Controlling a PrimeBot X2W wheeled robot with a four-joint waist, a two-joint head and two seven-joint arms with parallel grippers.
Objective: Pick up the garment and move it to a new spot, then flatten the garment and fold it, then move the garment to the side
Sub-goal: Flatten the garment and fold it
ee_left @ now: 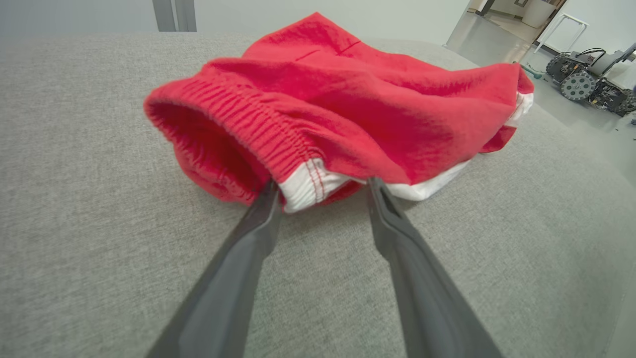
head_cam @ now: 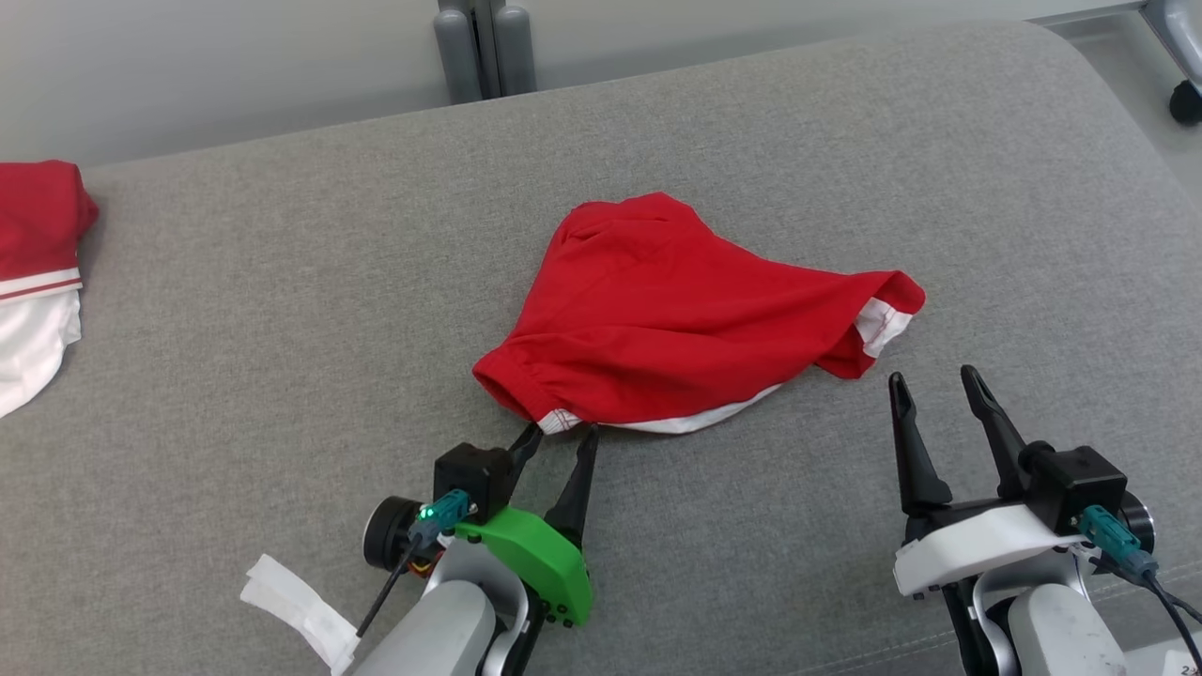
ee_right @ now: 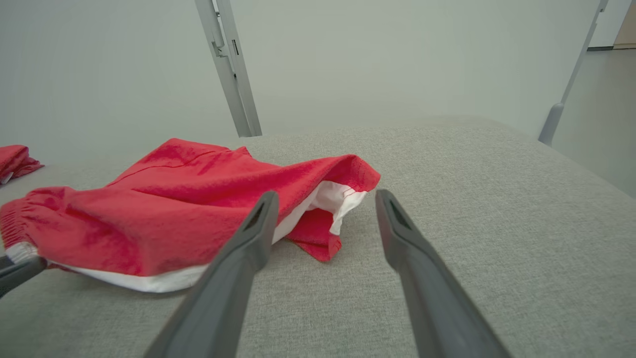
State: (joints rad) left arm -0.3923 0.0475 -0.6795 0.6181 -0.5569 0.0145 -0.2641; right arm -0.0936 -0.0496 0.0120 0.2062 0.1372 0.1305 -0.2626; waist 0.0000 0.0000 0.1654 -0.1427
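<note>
Left fingers (ee_left: pixel 248 258) straddle the red garment's (ee_left: pixel 348 99) waistband, spread and unclenched, ready to pinch and lift; right fingers (ee_right: pixel 238 268) wait released beside its hem.

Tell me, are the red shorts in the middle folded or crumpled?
Crumpled, not folded: the red shorts lie bunched on the grey cushion, waistband gaping open, white trim poking out.

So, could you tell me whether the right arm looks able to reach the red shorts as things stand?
Probably yes: the right end effector is open and points at the white-lined hem of the shorts, with only bare grey cushion between them.
</note>
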